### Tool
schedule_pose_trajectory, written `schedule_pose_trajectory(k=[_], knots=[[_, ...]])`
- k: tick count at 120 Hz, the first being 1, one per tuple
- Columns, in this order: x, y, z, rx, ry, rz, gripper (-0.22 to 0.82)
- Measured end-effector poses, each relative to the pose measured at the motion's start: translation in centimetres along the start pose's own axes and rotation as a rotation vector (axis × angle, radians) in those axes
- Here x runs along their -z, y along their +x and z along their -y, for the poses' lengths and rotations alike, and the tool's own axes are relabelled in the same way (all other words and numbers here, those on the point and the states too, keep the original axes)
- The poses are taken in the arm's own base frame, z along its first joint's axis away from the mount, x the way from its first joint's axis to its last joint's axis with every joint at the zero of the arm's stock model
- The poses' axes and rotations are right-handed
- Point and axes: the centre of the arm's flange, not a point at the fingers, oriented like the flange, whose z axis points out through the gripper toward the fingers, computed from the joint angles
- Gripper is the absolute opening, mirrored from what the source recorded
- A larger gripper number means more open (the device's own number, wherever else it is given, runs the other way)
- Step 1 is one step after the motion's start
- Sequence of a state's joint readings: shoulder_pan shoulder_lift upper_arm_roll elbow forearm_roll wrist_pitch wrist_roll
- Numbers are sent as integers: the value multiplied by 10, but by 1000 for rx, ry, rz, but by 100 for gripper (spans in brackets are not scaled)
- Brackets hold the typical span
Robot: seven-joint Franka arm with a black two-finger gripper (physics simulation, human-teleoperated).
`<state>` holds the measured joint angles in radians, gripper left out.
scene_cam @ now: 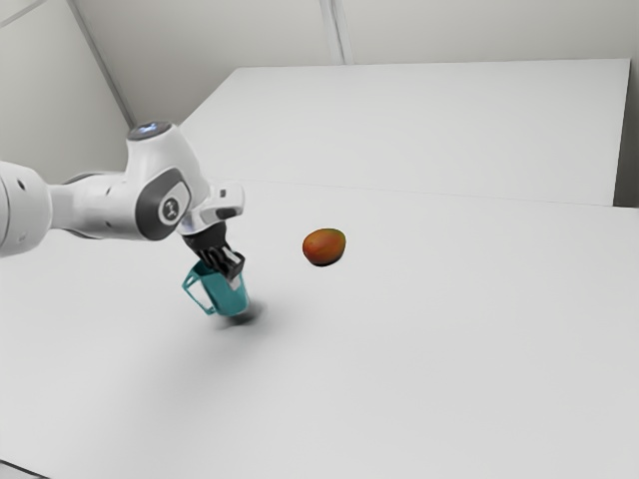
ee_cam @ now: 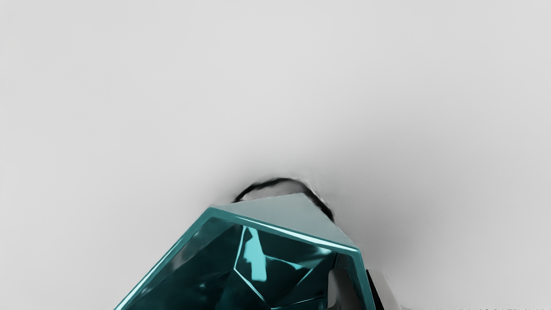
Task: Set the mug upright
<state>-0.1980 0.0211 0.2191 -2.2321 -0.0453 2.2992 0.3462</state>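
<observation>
Holds the teal mug (scene_cam: 230, 299) in tilted position, with gripper (scene_cam: 236, 278) clamped on its wall, nearer and more to the exterior view's left than the reddish fruit (scene_cam: 324, 245).

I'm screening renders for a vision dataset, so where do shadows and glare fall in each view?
Exterior view: a soft dark shadow by the base of the tilted glossy teal faceted mug, a small, darker one under the orange-red fruit; wrist view: bright glints on the mug's rim and inner facets, diffuse shading on the smooth white table.
</observation>
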Motion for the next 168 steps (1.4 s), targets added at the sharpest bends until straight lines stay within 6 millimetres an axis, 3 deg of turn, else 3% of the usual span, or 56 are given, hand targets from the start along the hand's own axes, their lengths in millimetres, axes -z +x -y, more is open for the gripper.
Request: schedule_pose_trajectory(k=[28, 42, 84, 120, 145, 168], knots=[[-11, -21, 37, 112, 12, 30, -17], [-11, -25, 46, 129, 35, 39, -17], [-22, -13, 20, 86, 61, 64, -17], [-23, -14, 23, 109, 65, 67, -17], [-15, -8, 21, 92, 71, 57, 26], [17, 9, 27, 60, 117, 21, 46]])
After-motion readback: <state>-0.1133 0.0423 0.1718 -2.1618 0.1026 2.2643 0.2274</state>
